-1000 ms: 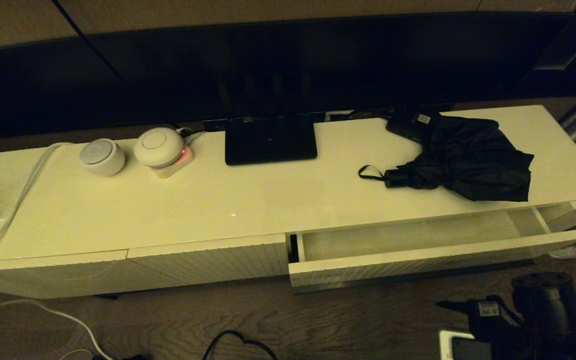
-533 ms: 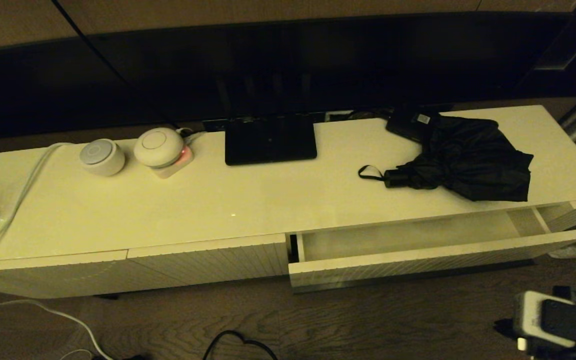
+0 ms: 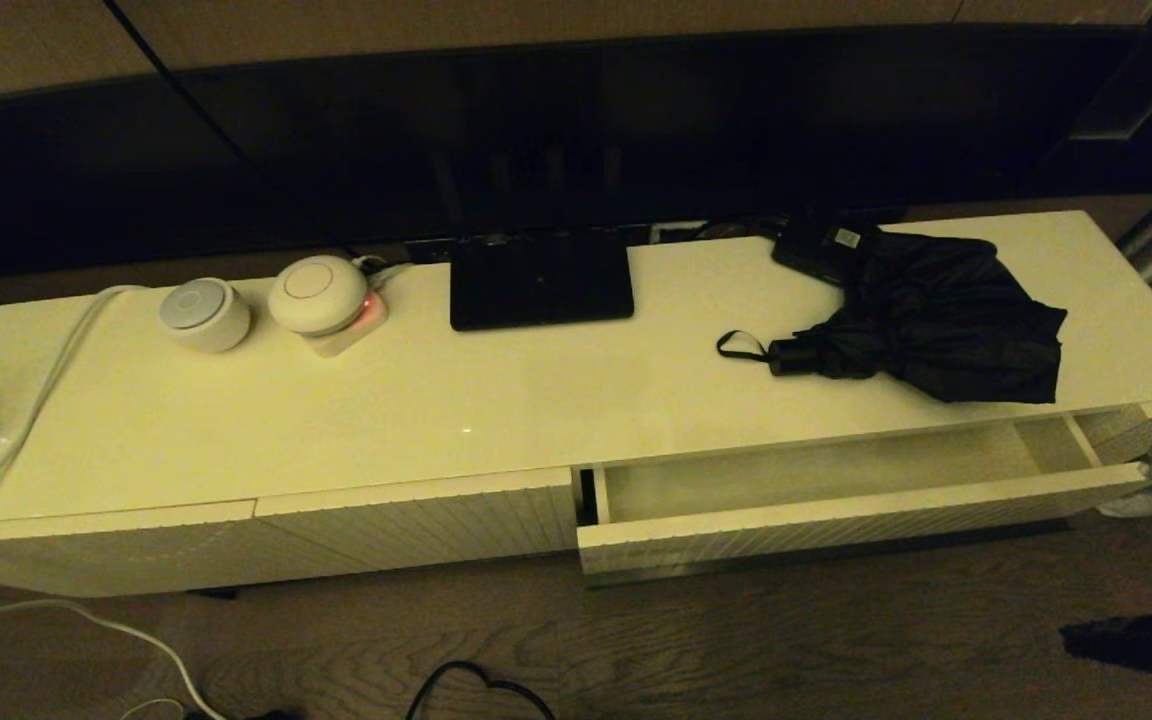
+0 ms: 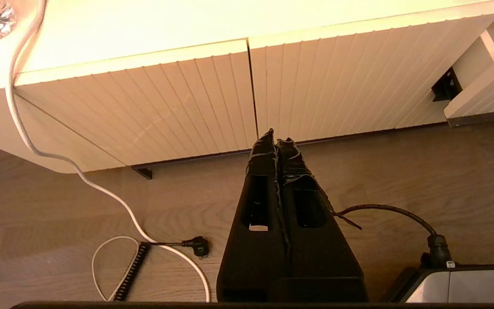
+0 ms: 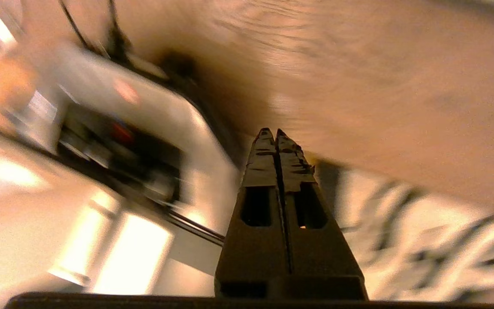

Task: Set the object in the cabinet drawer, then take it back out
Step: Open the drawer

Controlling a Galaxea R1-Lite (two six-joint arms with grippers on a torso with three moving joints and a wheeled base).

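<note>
The object, a black folding umbrella [image 3: 941, 320], lies on the right part of the cabinet top with its handle and wrist loop [image 3: 741, 346] pointing left. Just in front of and below it, the cabinet drawer [image 3: 836, 512] stands pulled open, its pale inside bare. A corner of the drawer [image 4: 483, 96] also shows in the left wrist view. My left gripper [image 4: 278, 140] is shut and hangs low over the floor before the closed ribbed panels [image 4: 324, 86]. My right gripper [image 5: 276, 132] is shut on nothing, over the floor, in a blurred view.
On the cabinet top stand a flat black stand [image 3: 541, 278], a small black box with a white label [image 3: 821, 245] touching the umbrella, and two round white devices [image 3: 204, 313] [image 3: 318, 293]. A white cable [image 3: 26, 420] trails down the left end. Cords [image 3: 476, 685] lie on the floor.
My right arm has swung out of the head view's bottom right corner, leaving only a dark blur there, and its gripper has shut. Umbrella and drawer have not moved.
</note>
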